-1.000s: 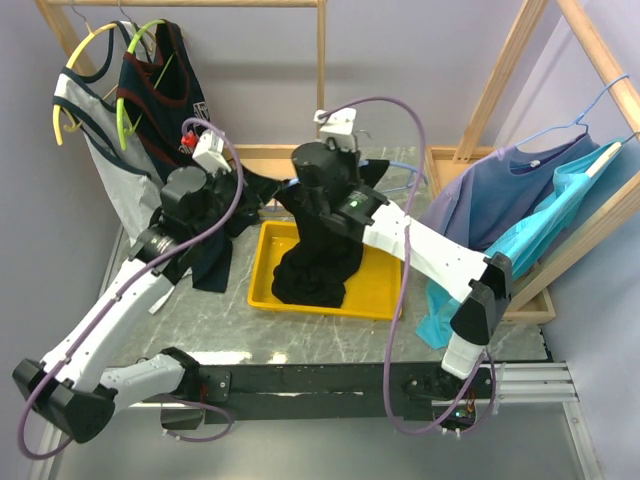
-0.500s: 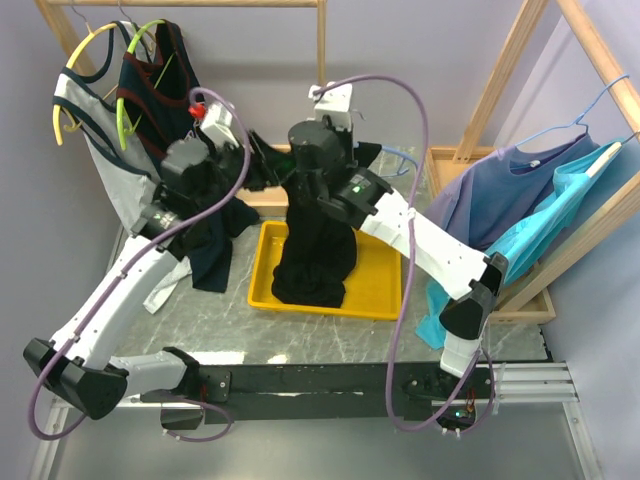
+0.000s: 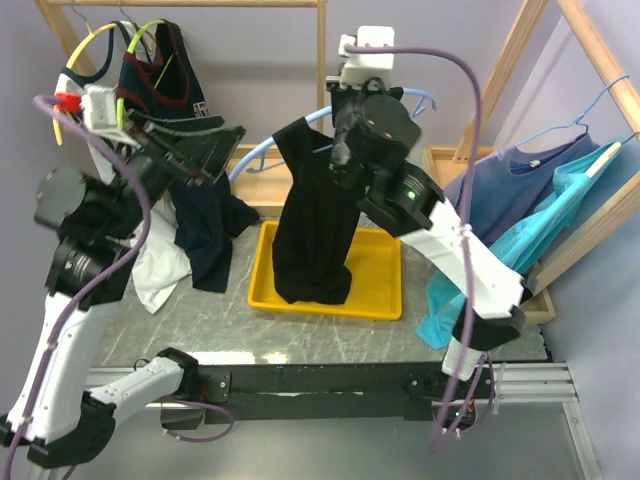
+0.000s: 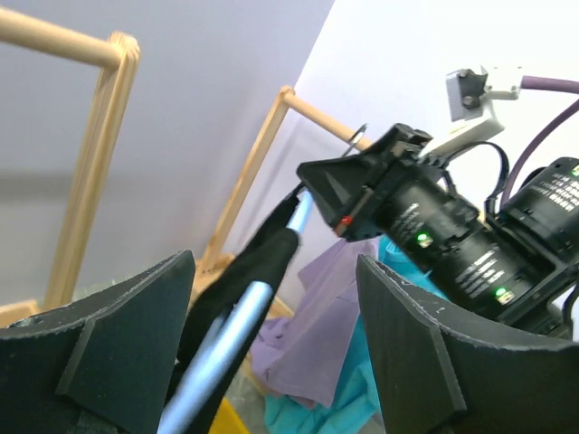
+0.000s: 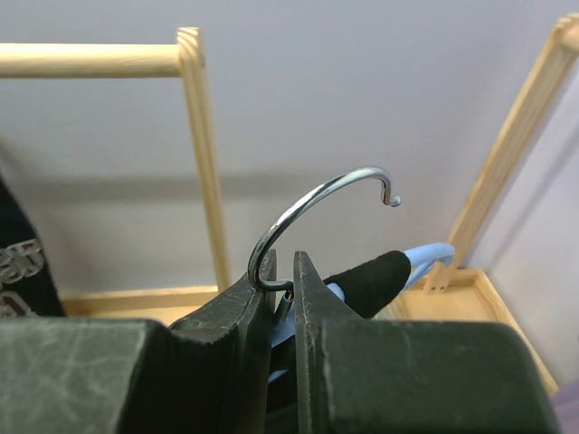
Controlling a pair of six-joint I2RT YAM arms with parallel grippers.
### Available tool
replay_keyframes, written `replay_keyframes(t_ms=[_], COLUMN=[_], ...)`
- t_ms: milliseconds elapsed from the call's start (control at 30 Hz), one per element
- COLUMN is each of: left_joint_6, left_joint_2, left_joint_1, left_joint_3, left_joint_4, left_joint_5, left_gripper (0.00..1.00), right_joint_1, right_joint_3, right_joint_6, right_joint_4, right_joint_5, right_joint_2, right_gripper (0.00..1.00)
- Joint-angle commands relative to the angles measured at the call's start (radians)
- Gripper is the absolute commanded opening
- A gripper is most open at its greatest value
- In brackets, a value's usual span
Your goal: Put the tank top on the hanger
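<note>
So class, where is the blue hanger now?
Top view, centre: the right hand holds the hanger by its hook, tank top draped on it above the yellow tray.

The tank top (image 3: 315,230) is matt black cloth, soft and creased, without sheen. The hanger (image 4: 222,353) looks like smooth light-blue plastic with a faint gloss. Its hook (image 5: 317,217) is bright, polished metal wire. The fingers (image 4: 127,353) of the left claw (image 4: 271,267) and of the right claw (image 5: 282,271) are dark matt plastic, finely grained, and the right ones show pale scuffs. The tray (image 3: 380,290) at frame centre is glossy yellow plastic. The tabletop (image 3: 250,325) looks like veined grey stone, slightly shiny. The rack (image 3: 321,50) along the top is pale, bare wood.
</note>
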Motion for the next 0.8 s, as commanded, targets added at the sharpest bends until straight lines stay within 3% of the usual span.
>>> replay_keyframes(t_ms=[0,100,233,367,567,767], left_joint_6=[0.076,0.157,0.252,0.335,0.410,0.426], left_joint_2=[-0.016,-0.024,-0.051,-0.038,-0.013,0.004], left_joint_1=[0.004,0.004,0.004,0.004,0.003,0.003], left_joint_3=[-0.032,-0.034,-0.104,-0.149,-0.181,-0.218], left_joint_4=[-0.035,-0.154,-0.286,-0.389,-0.472,-0.455], left_joint_5=[-0.011,-0.001,0.048,0.139,0.174,0.226], left_gripper=[0.78,0.74,0.65,0.61,0.64,0.61], right_joint_1=[0.016,0.021,0.019,0.019,0.019,0.019], right_joint_3=[-0.159,-0.399,-0.561,-0.605,-0.611,-0.583], right_joint_6=[0.080,0.189,0.246,0.262,0.277,0.295], right_joint_4=[-0.043,-0.003,0.045,0.053,0.047,0.025], right_joint_5=[-0.110,-0.163,-0.171,-0.178,-0.192,-0.203], right_joint_2=[-0.082,-0.168,-0.226,-0.208,-0.177,-0.154], right_gripper=[0.00,0.00,0.00,0.00,0.00,0.00])
